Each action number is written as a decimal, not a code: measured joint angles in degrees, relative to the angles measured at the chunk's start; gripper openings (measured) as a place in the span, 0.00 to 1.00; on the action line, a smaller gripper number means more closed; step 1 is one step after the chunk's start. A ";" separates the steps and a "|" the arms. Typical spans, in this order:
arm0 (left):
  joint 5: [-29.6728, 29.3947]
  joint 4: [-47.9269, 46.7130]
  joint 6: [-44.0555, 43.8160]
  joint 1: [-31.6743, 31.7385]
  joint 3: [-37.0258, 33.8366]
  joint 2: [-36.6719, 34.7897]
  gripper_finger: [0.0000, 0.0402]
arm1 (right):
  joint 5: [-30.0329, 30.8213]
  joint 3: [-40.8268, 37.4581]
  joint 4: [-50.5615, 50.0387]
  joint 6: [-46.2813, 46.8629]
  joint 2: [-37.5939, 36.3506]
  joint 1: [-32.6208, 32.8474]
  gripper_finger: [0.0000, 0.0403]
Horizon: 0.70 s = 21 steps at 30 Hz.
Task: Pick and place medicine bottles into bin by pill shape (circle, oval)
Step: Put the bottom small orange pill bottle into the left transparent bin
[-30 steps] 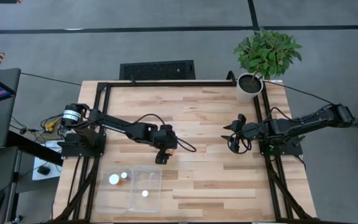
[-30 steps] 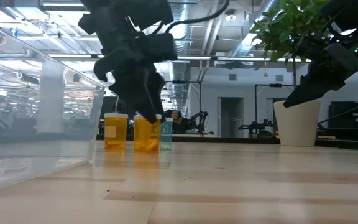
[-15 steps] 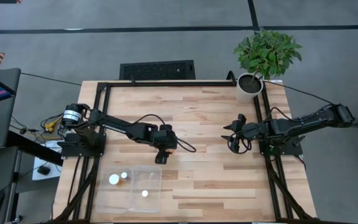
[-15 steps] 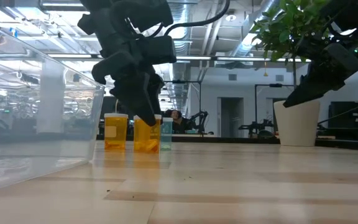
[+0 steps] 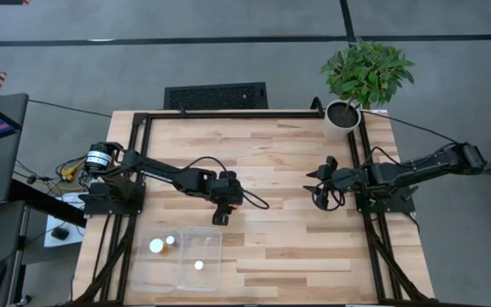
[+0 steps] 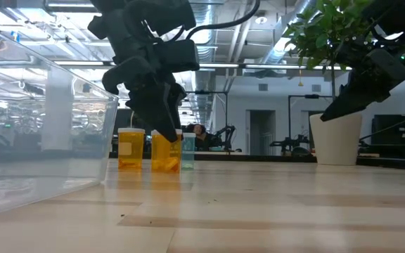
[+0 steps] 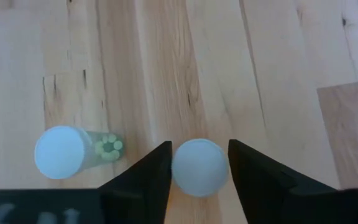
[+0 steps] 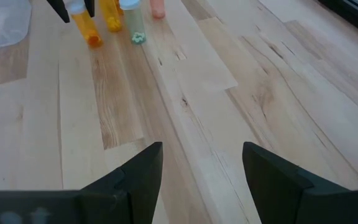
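The wooden table (image 5: 297, 162) carries the clear bin (image 5: 199, 258) at its near-left corner, with three white-capped bottles (image 5: 199, 265) inside, one of them in the right compartment. The other two (image 5: 157, 246) stand in the bin's left compartment.

The left gripper (image 7: 198, 167) hangs over the table's middle. Its fingers (image 7: 143, 177) have drawn in since a second ago — they were spread wide then — and now sit close on either side of a white cap (image 7: 198, 168), apparently touching it. The arm itself has barely shifted. A second capped bottle (image 7: 59, 152) with pale green pills stands nearby.

The right gripper (image 8: 201, 174) waits near the plant pot (image 5: 341, 119), fingers apart, holding nothing — unchanged.
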 joint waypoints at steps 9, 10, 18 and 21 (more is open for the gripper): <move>0.01 0.09 -0.04 -0.02 0.00 0.00 0.25 | 0.00 0.01 0.01 0.00 0.00 0.00 0.58; 0.02 0.23 -0.07 -0.01 0.00 0.00 0.26 | 0.00 0.02 0.00 0.00 0.00 0.00 0.58; 0.02 0.92 -1.46 -0.02 0.00 0.00 0.27 | 0.00 0.02 0.00 0.00 -0.02 0.00 0.58; 0.07 0.91 -2.51 -0.02 0.00 -0.02 0.26 | 0.00 0.02 0.00 0.01 -0.01 0.00 0.58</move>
